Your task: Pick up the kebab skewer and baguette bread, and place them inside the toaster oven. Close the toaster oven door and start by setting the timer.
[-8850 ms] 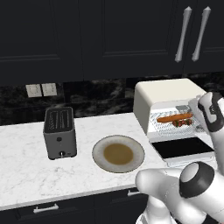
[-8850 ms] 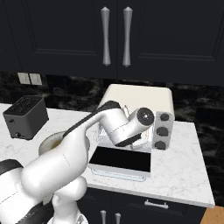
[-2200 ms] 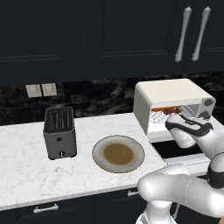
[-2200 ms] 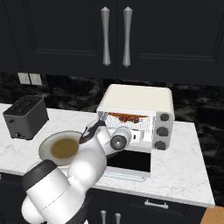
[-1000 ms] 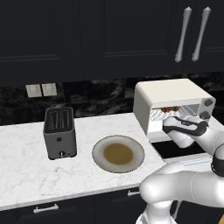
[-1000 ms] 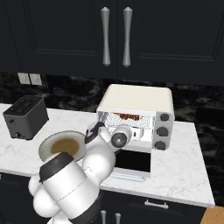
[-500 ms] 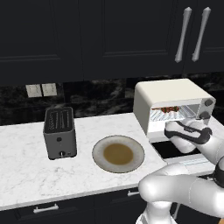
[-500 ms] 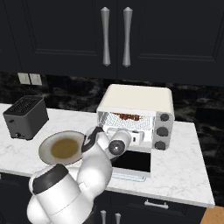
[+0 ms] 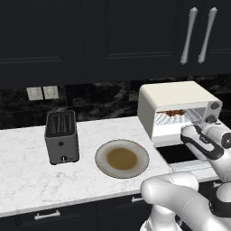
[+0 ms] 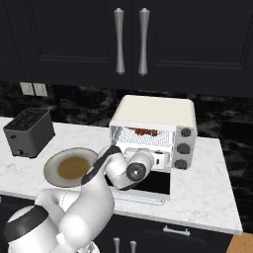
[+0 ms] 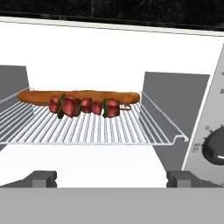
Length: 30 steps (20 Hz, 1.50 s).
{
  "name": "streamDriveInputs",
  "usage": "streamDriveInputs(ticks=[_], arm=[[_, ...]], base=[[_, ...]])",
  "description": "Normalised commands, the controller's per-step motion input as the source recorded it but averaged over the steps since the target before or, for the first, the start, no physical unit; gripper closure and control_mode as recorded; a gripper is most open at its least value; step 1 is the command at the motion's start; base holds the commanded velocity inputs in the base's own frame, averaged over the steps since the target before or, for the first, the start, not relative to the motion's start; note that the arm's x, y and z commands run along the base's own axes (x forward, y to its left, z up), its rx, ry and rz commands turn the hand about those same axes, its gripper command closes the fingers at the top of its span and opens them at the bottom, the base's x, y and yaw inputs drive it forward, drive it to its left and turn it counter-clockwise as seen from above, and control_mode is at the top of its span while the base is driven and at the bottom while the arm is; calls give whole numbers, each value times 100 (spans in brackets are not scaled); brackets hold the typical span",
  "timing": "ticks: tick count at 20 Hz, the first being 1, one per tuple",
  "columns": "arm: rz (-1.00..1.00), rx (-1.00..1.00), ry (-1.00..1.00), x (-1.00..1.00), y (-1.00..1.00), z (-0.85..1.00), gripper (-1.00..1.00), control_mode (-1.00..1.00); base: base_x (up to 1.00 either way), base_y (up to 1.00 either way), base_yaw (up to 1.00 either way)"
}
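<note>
skewer [image 11: 85, 106] and baguette [image 11: 78, 96] are both on the wire rack [image 11: 87, 127] inside the oven [image 9: 173, 108]. skewer is a short row of dark red chunks w/ a bit of green between them, lying along the front of the loaf and touching it. baguette is a long smooth orange-brown stick w/ tapered ends, running left to right across the back of the rack, longer than the row of chunks.

oven's a cream box w/ rounded corners, door [image 10: 148, 185] dropped flat toward the counter [image 9: 27, 180], dark glass facing up. gripper [image 11: 111, 177] sits just in front of the opening w/ fingers [image 11: 41, 178] spread wide, nothing between them.

hard to see: from the left base view the food is just a reddish-brown smear [image 9: 171, 113] in the top of the opening, arm covers most of the door. from the right base view the wrist blocks the lower half of the cavity, can't tell skewer from bread. the stick itself is barely visible, chunks hide it. one knob [image 11: 214, 151] is cut off at the right edge of the hand view.

plate [image 9: 122, 158] and toaster [image 9: 61, 136] sit to the left, well apart from the oven.
</note>
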Motion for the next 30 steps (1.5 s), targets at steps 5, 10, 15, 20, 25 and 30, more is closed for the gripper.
streamDriveInputs(ticks=[5,10,15,20,25,30], arm=[[15,-4,14,-60,-52,0,-100,-100],[19,0,12,-49,-44,0,-100,-100],[17,0,2,-59,-41,-18,-100,-100],[4,0,1,-51,-18,-20,-100,-100],[0,0,1,-18,-5,-5,-100,-100],[0,0,3,-7,-2,-14,-100,-100]], base=[[0,0,0],[0,0,0],[0,0,0],[0,0,0],[0,0,0],[0,0,0]])
